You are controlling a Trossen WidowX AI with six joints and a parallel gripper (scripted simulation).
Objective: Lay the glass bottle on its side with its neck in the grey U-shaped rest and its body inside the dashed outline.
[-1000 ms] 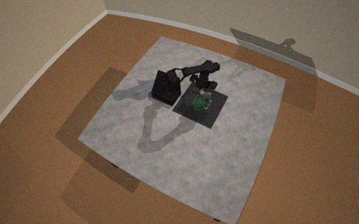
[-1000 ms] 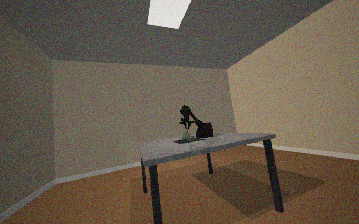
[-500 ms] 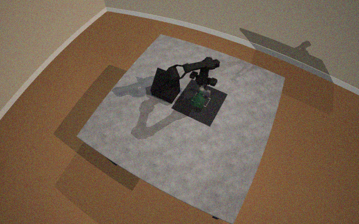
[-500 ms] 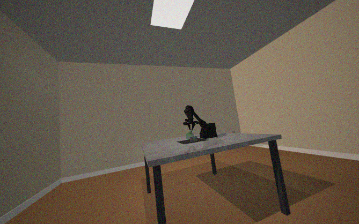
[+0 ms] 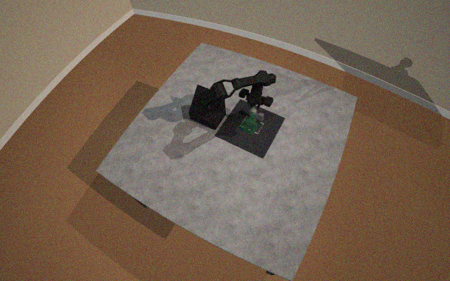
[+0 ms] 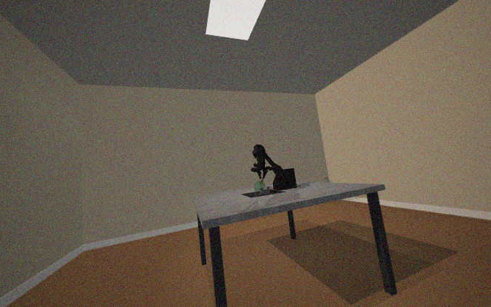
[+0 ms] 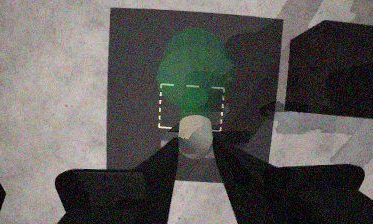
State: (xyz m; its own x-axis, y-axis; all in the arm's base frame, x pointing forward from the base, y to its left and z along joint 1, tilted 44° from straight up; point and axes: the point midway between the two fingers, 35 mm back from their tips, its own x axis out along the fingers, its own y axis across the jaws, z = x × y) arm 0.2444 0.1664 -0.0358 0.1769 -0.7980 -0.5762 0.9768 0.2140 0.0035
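Your green glass bottle [image 5: 251, 124] [image 6: 259, 186] [image 7: 196, 67] is leaning, with its fat green bottom lower than its pale top. The gripper [image 5: 254, 107] [image 6: 261, 176] [image 7: 195, 142] is part way open, and its two fingers are hugging the bottle's pale neck. In your wrist view, the green part covers some of the dashed outline [image 5: 263, 124] [image 7: 160, 107] and pokes past one side. I cannot tell if the bottom touches down. The little grey rest [image 5: 260, 115] is close by the neck, but it is hard to see. All this is over a dark square mat [image 5: 263, 144] [image 6: 252, 194] [image 7: 132, 100], nearer the counter's [image 5: 219, 191] [image 6: 232, 207] [image 7: 47, 75] top edge than its bottom corner in your top view. The black arm [image 5: 251, 82] [image 6: 271, 160] reaches over from its big black block [image 6: 287, 178] [image 7: 332, 75], beside the mat, toward the counter's left edge.
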